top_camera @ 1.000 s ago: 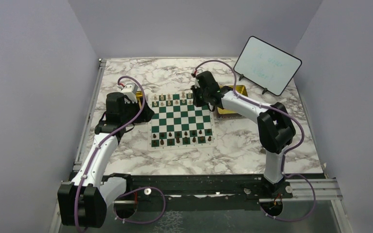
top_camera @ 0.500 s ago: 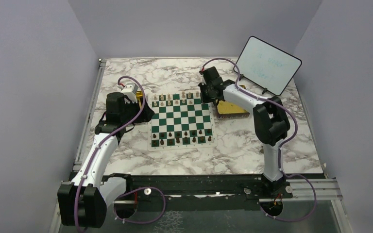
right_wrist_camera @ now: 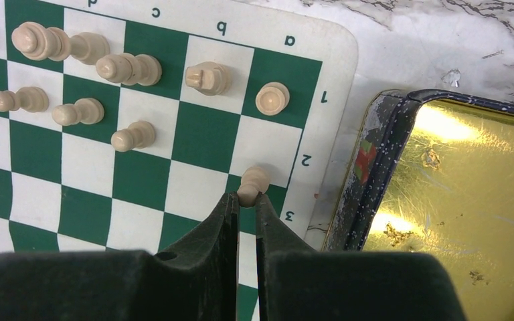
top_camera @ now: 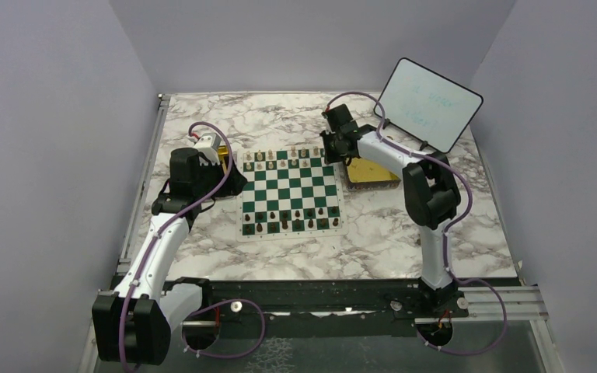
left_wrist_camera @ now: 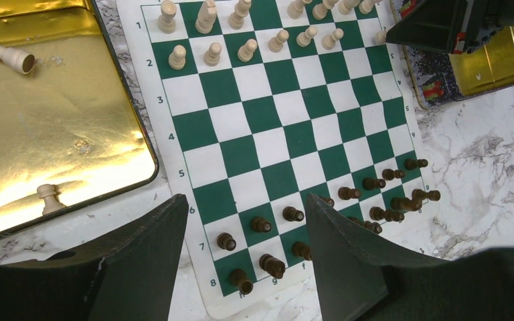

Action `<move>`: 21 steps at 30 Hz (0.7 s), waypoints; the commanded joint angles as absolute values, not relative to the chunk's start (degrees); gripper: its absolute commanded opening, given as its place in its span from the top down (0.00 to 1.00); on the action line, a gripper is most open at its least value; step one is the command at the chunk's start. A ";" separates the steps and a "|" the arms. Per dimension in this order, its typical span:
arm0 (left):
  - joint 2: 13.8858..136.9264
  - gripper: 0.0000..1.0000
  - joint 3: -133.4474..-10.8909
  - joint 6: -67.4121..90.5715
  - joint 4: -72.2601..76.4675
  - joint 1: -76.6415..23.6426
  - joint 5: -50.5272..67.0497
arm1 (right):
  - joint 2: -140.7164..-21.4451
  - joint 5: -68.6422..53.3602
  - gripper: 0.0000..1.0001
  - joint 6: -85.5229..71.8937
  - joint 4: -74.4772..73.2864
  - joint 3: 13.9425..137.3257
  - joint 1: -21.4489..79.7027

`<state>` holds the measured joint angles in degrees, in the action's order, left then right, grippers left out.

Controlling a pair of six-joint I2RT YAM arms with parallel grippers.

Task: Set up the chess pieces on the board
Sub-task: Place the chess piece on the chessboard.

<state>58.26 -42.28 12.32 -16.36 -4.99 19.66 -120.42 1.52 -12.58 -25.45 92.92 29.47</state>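
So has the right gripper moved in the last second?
Yes. The right gripper, pinching a pawn, shifted right along the board's far edge toward the gold tray.

You have bright, even light from above, shadows faint. Glare washes out patches of the gold tray point(left_wrist_camera: 60, 134); the board point(left_wrist_camera: 261, 134) reads sharp, the overhead view softer.

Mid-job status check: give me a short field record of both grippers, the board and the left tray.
left gripper: open, empty, beside the gold tray at the board edge
right gripper: shut on a cream pawn over squares a2-a3
board: cream pieces on rows 1-2, dark pieces on rows 7-8
gold tray: two lying pieces
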 commanded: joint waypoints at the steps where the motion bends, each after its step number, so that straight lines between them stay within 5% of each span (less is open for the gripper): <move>1: 57.00 0.34 -42.45 11.34 -15.82 -5.19 18.81 | -122.20 0.26 0.86 -12.92 -26.32 95.02 29.01; 21: 57.35 0.34 -42.45 11.26 -15.82 -5.19 18.81 | -124.54 1.10 0.83 -12.40 -26.95 96.52 28.75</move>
